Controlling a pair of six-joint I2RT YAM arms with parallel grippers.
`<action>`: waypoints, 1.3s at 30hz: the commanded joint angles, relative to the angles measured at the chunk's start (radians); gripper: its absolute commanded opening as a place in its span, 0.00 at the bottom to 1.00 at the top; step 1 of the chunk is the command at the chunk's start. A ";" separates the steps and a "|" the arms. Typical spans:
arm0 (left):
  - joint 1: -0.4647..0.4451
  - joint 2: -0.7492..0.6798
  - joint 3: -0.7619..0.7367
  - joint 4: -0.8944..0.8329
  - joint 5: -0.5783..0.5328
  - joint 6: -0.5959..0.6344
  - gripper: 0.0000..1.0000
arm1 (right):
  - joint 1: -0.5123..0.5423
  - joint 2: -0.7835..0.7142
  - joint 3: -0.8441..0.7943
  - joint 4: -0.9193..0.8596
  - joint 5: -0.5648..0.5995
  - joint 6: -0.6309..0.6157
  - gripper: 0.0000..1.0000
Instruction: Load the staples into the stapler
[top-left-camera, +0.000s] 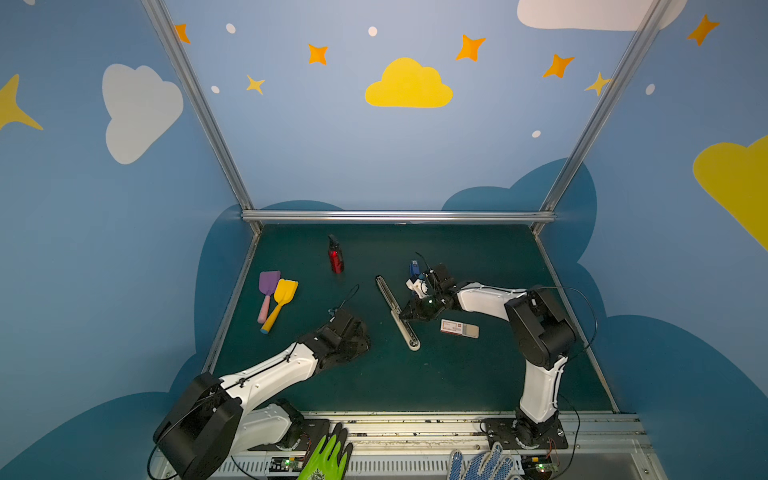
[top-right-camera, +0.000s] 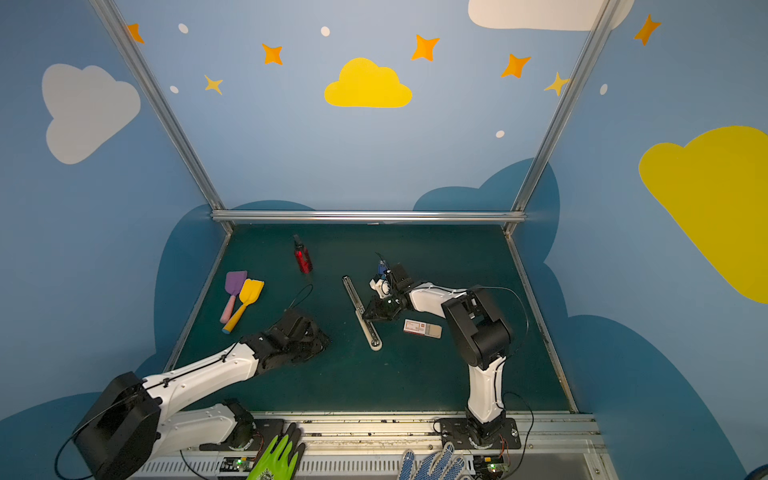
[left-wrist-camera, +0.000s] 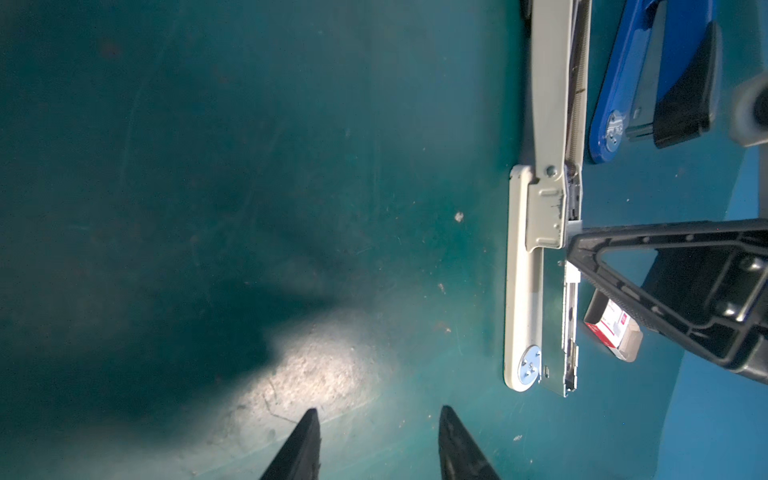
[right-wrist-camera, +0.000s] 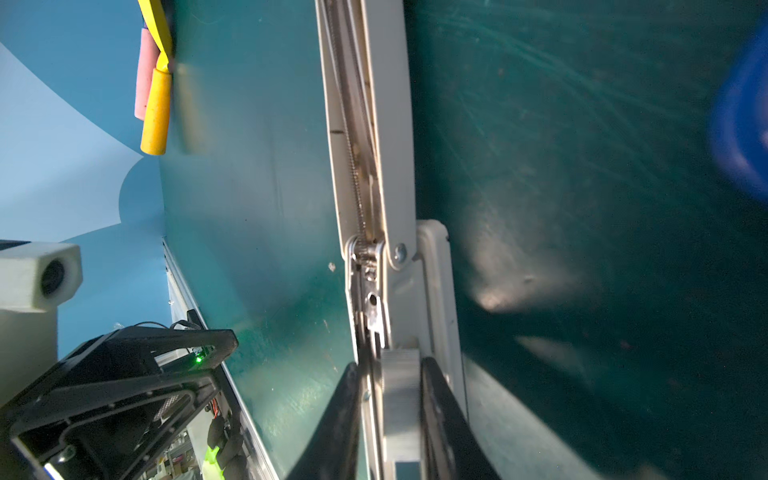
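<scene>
Green desk (top-left-camera: 457, 382): the opened stapler (top-left-camera: 397, 316) is laid centrally, long axis near-to-far, the right gripper (right-wrist-camera: 390, 374) is seen nearly closed about a grey strip (right-wrist-camera: 401, 399) at its hinge, hold unconfirmed, staples box (top-left-camera: 459, 328) just beside, toward the right edge.

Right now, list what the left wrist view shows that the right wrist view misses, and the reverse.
Left wrist only: the staple box. Right wrist only: the yellow spatula handle and the pink handle beside it. Both: the opened white stapler, the right gripper closed on its rail, and the green table.
</scene>
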 joint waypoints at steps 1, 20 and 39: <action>0.003 -0.010 -0.010 0.008 0.000 -0.005 0.47 | -0.010 0.022 0.028 -0.023 0.018 -0.003 0.22; 0.004 -0.005 -0.013 0.024 0.006 -0.006 0.47 | -0.006 -0.074 0.021 -0.101 0.155 -0.064 0.16; 0.004 -0.002 -0.010 0.025 0.010 -0.004 0.47 | 0.167 -0.146 0.058 -0.151 0.491 -0.166 0.16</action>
